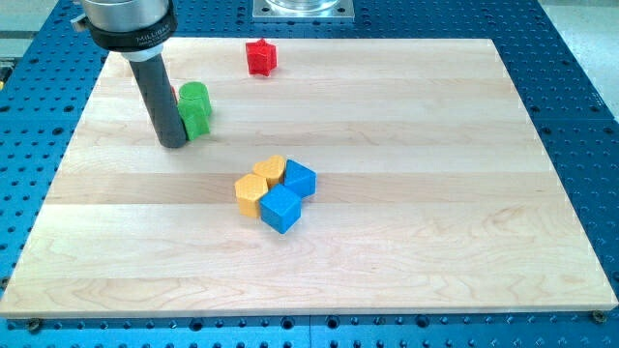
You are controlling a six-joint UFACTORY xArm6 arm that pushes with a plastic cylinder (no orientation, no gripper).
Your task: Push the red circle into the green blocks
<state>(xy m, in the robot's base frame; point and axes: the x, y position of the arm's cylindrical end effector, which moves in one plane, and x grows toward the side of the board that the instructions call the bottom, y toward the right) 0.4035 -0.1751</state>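
End effector [172, 145]: bare rod, holding nothing. Just right of it, green blocks [195, 107]. Behind it, a red sliver, probably the red circle [174, 93], mostly hidden. Circle round behind, then push slowly rightward, centred.

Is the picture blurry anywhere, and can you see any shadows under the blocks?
In the camera view, everything looks sharp. The light is soft and even, so the blue blocks and yellow blocks cast only faint shadows on the wooden board. There is no strong glare on the wood. My tip sits right beside the green blocks, partly hiding what lies behind the rod.
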